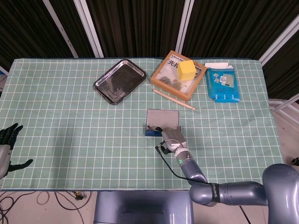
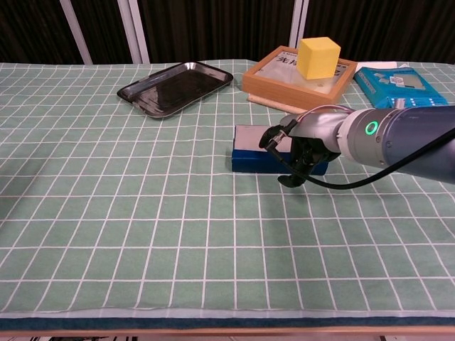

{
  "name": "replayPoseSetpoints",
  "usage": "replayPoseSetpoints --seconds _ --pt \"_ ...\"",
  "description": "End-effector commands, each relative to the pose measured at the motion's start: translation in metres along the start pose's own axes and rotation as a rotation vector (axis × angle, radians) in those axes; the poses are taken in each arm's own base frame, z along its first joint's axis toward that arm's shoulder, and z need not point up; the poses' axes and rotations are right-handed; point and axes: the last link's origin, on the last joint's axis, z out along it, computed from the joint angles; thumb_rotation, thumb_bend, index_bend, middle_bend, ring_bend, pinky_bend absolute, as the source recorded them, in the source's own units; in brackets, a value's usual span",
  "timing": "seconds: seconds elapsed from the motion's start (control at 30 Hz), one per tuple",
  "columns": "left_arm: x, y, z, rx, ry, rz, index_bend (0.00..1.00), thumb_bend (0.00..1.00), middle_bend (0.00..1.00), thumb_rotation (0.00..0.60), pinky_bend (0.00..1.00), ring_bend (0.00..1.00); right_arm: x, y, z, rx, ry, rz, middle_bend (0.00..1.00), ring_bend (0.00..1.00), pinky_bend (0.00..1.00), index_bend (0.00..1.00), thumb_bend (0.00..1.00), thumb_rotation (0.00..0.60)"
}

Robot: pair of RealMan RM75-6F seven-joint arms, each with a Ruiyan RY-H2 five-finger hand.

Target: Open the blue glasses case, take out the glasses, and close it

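Risk noted: your right hand (image 2: pixel 297 153), fingers curled at the near front edge of the blue glasses case (image 2: pixel 264 150) mid-bench and apparently gripping nothing, could have shoved the light case instead of opening it.

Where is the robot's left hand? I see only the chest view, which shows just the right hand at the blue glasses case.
Observer: In the head view the left hand shows over the table, near its left edge, fingers spread, holding nothing.
Operator: What lies behind the blue packet?
Observer: A flat white object lies just beyond the blue packet, at the far edge.
Operator: Is there anything in the wooden box besides the yellow cube?
Observer: Yes, small dark pieces lie in the wooden box beside the yellow cube.
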Motion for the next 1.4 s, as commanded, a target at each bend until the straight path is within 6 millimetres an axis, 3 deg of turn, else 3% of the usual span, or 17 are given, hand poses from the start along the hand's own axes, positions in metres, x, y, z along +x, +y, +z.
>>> replayPoseSetpoints --seconds 0.03,0.27,0.67,1.1,1.4 --pt "0.000 0.000 0.000 0.001 0.000 0.000 0.00 0.00 0.00 0.600 0.00 0.00 -0.002 -0.001 0.001 -0.002 -0.007 0.000 0.90 0.98 1.00 0.15 0.49 0.600" --pt "0.000 0.000 0.000 0.001 -0.001 0.001 0.00 0.00 0.00 0.600 0.00 0.00 -0.005 -0.004 -0.001 0.003 -0.025 0.007 0.90 0.98 1.00 0.15 0.49 0.600" --pt "-0.001 0.001 0.000 0.002 -0.007 -0.002 0.00 0.00 0.00 0.600 0.00 0.00 -0.011 -0.008 -0.025 0.048 -0.090 -0.024 0.90 0.98 1.00 0.22 0.49 0.600" --pt "-0.001 0.002 0.000 0.000 -0.006 -0.002 0.00 0.00 0.00 0.600 0.00 0.00 -0.018 0.004 -0.060 0.059 -0.168 -0.118 0.90 0.98 1.00 0.24 0.49 0.600" --pt "-0.001 0.001 -0.001 0.001 -0.002 -0.003 0.00 0.00 0.00 0.600 0.00 0.00 -0.020 0.013 -0.069 0.031 -0.176 -0.142 0.90 0.98 1.00 0.25 0.49 0.600"
